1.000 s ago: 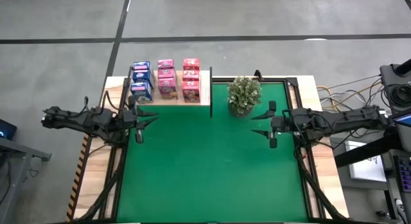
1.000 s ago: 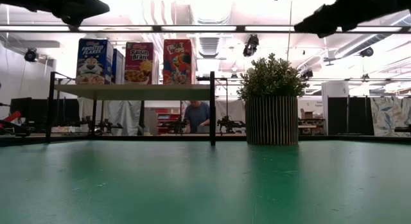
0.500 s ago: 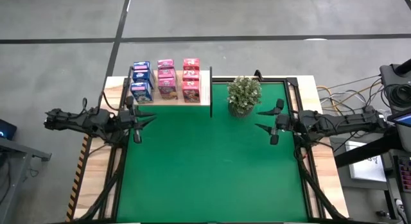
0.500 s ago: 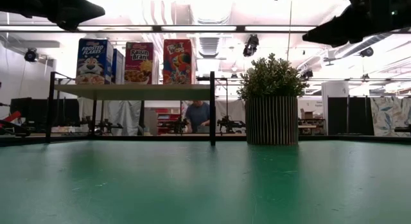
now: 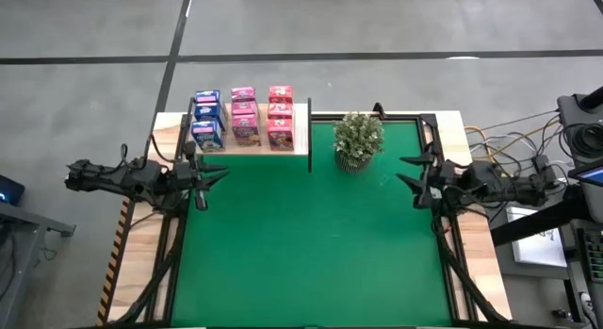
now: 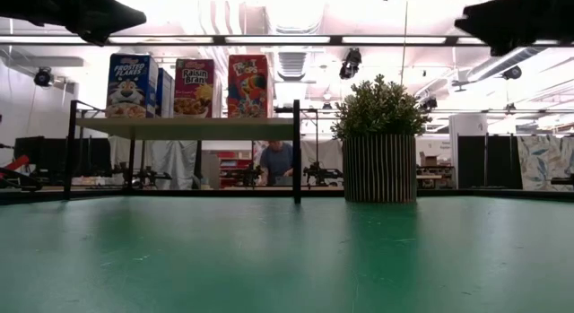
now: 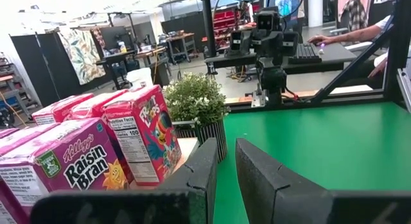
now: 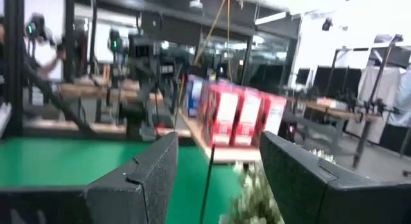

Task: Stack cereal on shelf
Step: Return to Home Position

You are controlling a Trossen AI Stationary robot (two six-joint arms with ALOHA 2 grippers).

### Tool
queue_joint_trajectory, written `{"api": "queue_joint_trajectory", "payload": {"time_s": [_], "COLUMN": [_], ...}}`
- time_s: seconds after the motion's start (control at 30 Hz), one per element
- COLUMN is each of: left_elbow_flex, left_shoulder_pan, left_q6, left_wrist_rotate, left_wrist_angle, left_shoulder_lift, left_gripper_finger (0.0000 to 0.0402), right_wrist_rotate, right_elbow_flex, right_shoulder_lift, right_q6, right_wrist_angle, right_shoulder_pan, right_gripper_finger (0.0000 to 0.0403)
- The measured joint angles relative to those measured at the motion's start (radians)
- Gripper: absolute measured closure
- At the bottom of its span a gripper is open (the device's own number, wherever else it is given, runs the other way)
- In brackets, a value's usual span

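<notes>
Cereal (image 5: 243,117) sat in rows on shelf (image 5: 300,142), far-left corner of table. Left gripper (image 5: 219,173) fingers barely parted, empty, just beside shelf. Right gripper (image 5: 403,171) half open, empty, near plant (image 5: 357,138). Sloppy swing could've clipped boxes or plant.

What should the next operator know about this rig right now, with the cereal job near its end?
Left hand: open by a narrow gap, empty, over the mat's left edge, just in front of the shelf.
Right hand: half open, empty, at the mat's right edge, beside the plant.
Cereal: all boxes in view stand upright on the shelf in three rows, blue, pink and red.
Done: stacking looks complete; no box shows on the mat or in either hand.
Left: probably only parking both arms at home.
</notes>
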State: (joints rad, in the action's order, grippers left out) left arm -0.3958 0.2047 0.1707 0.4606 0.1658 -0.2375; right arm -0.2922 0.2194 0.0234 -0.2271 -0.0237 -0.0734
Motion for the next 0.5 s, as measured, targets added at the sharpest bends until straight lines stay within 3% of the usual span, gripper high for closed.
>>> {"api": "queue_joint_trajectory", "payload": {"time_s": [0.5], "left_elbow_flex": [0.042], "left_shoulder_pan": [0.000], "left_q6": [-0.060], "left_wrist_rotate": [-0.036], "left_wrist_angle": [0.066], "left_shoulder_lift": [0.089], "left_gripper_finger": [0.0361], "right_wrist_rotate": [-0.033], "right_elbow_flex": [-0.040], "right_shoulder_lift": [-0.003], "right_q6": [0.002], "right_wrist_angle": [0.003], "right_shoulder_pan": [0.000], "right_gripper_finger": [0.0193]}}
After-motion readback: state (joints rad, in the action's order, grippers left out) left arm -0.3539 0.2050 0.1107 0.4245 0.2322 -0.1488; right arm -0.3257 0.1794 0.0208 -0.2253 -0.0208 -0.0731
